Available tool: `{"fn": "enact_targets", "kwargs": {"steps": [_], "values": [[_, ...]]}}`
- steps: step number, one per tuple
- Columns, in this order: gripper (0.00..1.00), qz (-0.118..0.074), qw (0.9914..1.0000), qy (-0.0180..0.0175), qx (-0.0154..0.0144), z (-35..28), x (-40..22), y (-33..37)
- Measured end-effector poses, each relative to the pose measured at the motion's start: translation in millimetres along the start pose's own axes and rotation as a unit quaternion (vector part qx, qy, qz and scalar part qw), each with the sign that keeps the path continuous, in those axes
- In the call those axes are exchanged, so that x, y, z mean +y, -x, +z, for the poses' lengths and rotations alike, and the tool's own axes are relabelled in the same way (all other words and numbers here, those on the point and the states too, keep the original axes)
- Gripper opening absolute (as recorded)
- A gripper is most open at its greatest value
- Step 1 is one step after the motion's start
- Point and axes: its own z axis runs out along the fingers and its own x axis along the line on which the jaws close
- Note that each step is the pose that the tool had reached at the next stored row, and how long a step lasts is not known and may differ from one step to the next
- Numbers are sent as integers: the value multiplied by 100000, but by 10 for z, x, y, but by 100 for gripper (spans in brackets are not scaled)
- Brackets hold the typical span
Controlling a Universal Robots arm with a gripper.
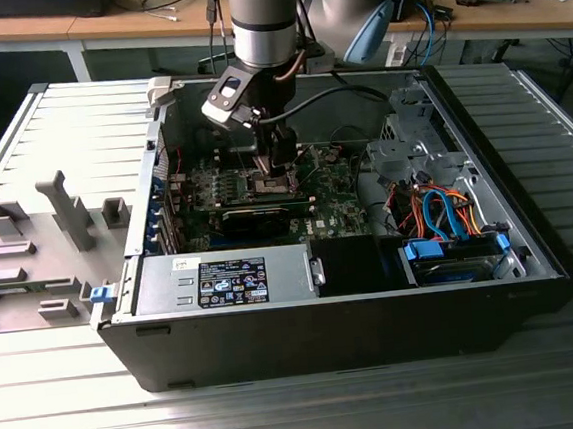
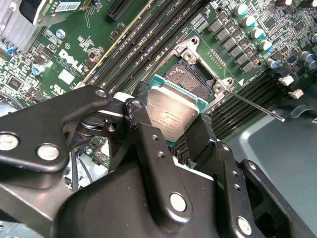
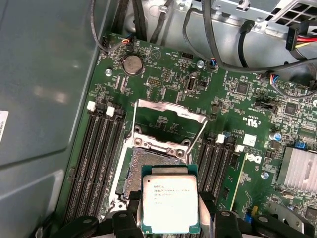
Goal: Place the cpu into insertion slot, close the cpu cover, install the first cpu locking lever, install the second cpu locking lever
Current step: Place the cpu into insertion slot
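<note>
Black fingers (image 2: 143,130) of my claw (image 2: 171,126) loom closest in both wrist views, clamped on the cpu (image 2: 172,114). I pinch the chip by two opposite edges, and its dull silver-grey top faces the cameras. It sits right between my fingertips, held off the board and not seated.

In the first wrist view the chip overlaps the near side of the insertion slot (image 3: 134,168). The slot's dark contact field lies bare beyond it. I cannot tell how high above the slot I hold it.

The cpu cover (image 3: 171,105) stands swung open at the slot's far side, its cut-out centre showing green board through it. A thin metal lever (image 2: 252,105) juts out from one corner of the slot, across the memory slots (image 2: 247,96).

In the exterior view my arm reaches down into the open computer case (image 1: 326,321), which lies on the ribbed metal tabletop (image 1: 284,410). My claw hangs over the middle of the motherboard (image 1: 342,215).
</note>
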Motion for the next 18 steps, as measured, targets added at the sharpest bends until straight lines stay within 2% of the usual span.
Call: {"fn": "enact_targets", "kwargs": {"steps": [18], "values": [[55,2001,99980,-41,-36,3,0,0]]}}
